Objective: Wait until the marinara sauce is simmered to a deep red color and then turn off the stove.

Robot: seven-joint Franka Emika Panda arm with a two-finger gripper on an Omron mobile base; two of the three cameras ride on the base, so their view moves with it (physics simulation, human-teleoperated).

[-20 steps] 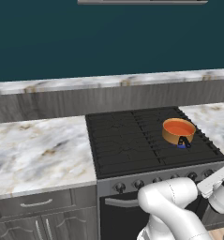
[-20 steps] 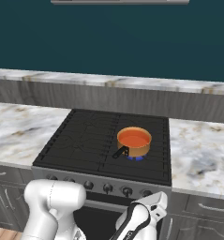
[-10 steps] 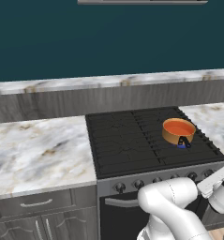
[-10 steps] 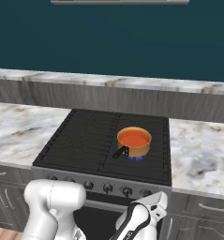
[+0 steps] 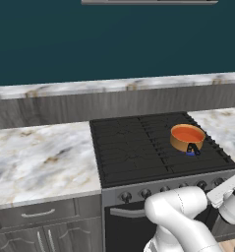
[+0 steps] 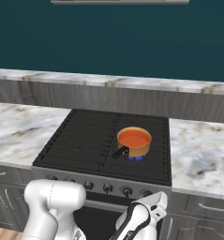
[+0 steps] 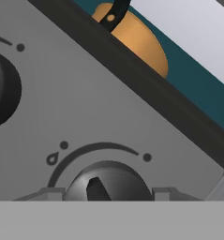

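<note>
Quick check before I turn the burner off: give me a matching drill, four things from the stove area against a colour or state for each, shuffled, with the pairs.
Things:
1. marinara sauce
2. pot
3. flame
4. stove knob

Colour or state:
A. blue, showing under the pot
B. copper-tan, standing on the right side of the stove
C. orange-red, smooth surface
D. dark, close in front of the end effector in the hand view

Pairs: 1-C, 2-B, 3-A, 4-D
</note>
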